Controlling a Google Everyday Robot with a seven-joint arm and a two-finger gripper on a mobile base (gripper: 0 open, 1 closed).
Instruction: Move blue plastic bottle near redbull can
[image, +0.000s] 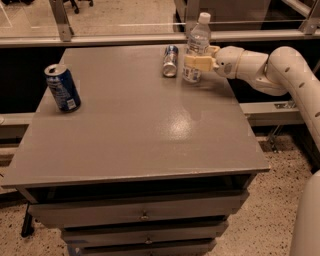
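Note:
The blue plastic bottle (196, 44), clear with a white cap and a white-blue label, stands upright near the table's far edge. My gripper (194, 61) reaches in from the right and is shut on the bottle's lower half. The redbull can (170, 60), slim, silver and blue, lies on its side just left of the bottle, a small gap apart.
A wider dark blue soda can (62, 87) stands upright at the table's left side. The grey table (140, 130) has drawers below its front edge. A glass barrier and metal rail run behind the table. My white arm (280, 70) spans the right side.

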